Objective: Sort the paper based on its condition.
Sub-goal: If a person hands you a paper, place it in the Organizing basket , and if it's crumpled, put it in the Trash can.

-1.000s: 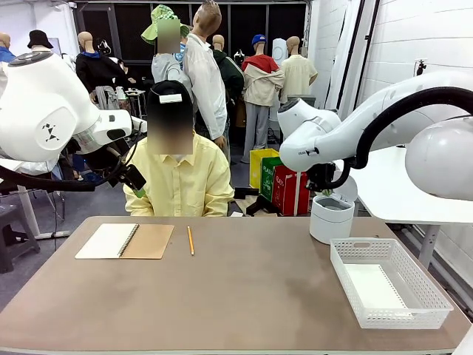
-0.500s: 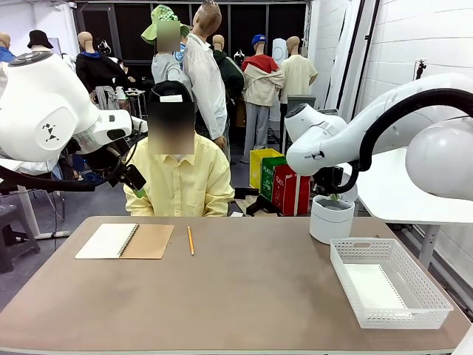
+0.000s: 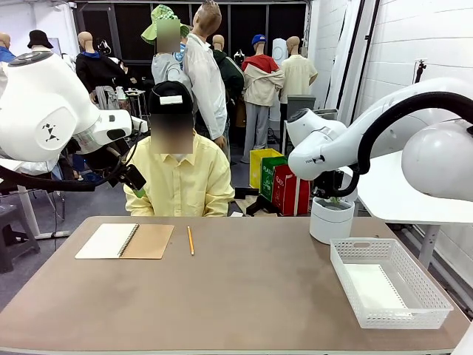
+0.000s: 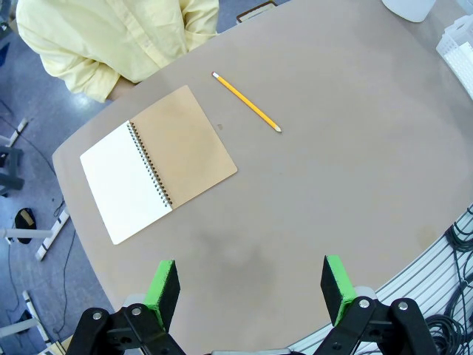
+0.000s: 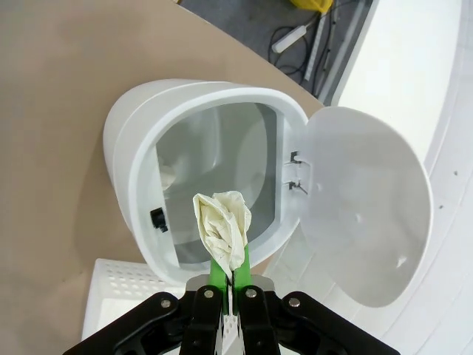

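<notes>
At the left of the front view, the left arm is raised above the counter's left end, in front of a person in a yellow shirt seated at the far side. Its wrist view looks straight down past the left end effector, whose green-padded fingers stand spread wide with nothing between them.

Below it on the counter lies a spiral-bound notebook, open — a white page on one side, the brown cover folded flat on the other. Just to the right of the notebook lies a yellow pencil, apart from it.

Farther right, near the counter's far right corner, stands a white bin with its round lid swung open. The right arm bends down over it. In the right wrist view the right end effector has its fingers pressed together on a crumpled piece of paper, which sticks up from the tips and hangs directly above the bin's open mouth.

At the right end of the counter, nearer the robot, sits a white mesh basket. A flat sheet of paper lies on its floor.
</notes>
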Available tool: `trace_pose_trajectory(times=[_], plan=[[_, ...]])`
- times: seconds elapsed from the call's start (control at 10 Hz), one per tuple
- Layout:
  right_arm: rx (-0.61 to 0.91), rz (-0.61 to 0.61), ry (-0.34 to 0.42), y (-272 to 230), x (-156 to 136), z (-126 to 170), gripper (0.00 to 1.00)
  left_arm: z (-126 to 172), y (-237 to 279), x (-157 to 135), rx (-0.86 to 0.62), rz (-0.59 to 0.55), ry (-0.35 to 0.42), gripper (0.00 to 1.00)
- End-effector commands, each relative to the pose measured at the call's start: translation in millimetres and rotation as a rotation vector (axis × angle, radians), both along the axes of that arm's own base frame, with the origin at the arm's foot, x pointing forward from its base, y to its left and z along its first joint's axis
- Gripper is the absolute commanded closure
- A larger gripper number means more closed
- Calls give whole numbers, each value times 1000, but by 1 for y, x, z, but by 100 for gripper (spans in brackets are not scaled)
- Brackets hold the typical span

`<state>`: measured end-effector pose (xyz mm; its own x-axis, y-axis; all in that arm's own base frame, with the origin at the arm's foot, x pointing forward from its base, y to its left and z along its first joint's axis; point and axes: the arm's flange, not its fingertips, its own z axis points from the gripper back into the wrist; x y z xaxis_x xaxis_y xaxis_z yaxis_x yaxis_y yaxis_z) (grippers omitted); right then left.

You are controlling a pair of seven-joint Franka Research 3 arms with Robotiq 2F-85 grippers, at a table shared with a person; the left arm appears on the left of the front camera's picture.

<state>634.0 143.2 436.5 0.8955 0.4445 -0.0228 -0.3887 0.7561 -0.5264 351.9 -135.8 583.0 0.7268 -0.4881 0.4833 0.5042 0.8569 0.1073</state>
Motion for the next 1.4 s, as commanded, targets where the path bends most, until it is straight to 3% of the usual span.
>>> trace_pose_trajectory(times=[0.0,0.5,0.6,1.0,1.1,1.3], plan=[[-40,-22,-64,-2,7,-2,100,0,1,0,-4,-1,-4,0],[-45,-45,-44,-3,12,-6,100,0,1,0,-4,-1,-4,0],[-40,-50,-45,-3,14,-3,86,0,1,0,-4,-1,-4,0],[-36,-52,-35,-2,14,0,6,0,1,0,-4,-1,-4,0],[-34,-53,-37,-2,13,0,0,0,1,0,-4,-1,-4,0],[-28,-58,-36,-3,12,0,0,0,1,0,-4,-1,-4,0]])
